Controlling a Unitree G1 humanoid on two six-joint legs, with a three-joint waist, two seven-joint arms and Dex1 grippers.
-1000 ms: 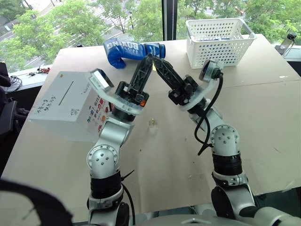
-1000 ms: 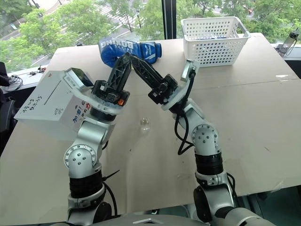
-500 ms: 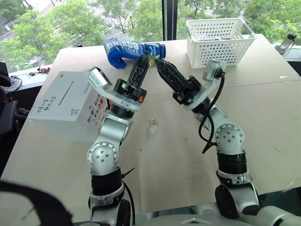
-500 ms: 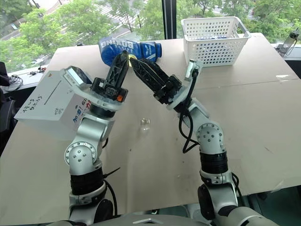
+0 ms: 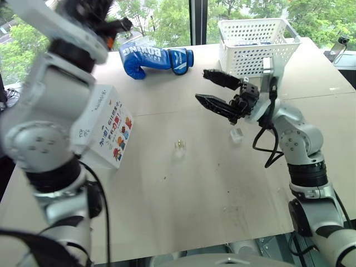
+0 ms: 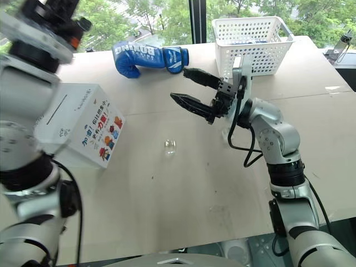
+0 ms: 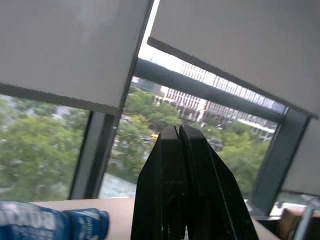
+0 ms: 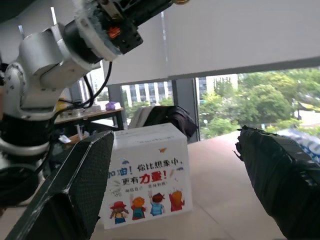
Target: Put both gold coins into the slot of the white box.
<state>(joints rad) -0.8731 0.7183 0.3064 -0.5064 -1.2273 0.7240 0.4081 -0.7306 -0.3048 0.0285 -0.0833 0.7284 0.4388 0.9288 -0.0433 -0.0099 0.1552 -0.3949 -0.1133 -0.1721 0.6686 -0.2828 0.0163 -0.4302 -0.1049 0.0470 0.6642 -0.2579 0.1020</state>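
The white box (image 6: pixel 89 122) stands at the table's left, its printed pictures facing right and the slot (image 6: pixel 55 110) on its top face. My left gripper (image 5: pixel 123 23) is raised high above the box and shut. In the right wrist view a gold coin (image 8: pixel 181 1) glints at its tip. My right gripper (image 5: pixel 201 84) hovers over the middle of the table, pointing left, open and empty. The other gold coin (image 5: pixel 179 144) lies on the table below it, in a small clear holder.
A blue boxing glove (image 5: pixel 156 58) lies at the back of the table. A white perforated basket (image 5: pixel 256 41) stands at the back right. Another small clear holder (image 5: pixel 236 135) lies under my right forearm.
My right gripper has opened and drawn back to the right. My left arm has swung up and to the left, staying shut on the coin that was between the two grippers.
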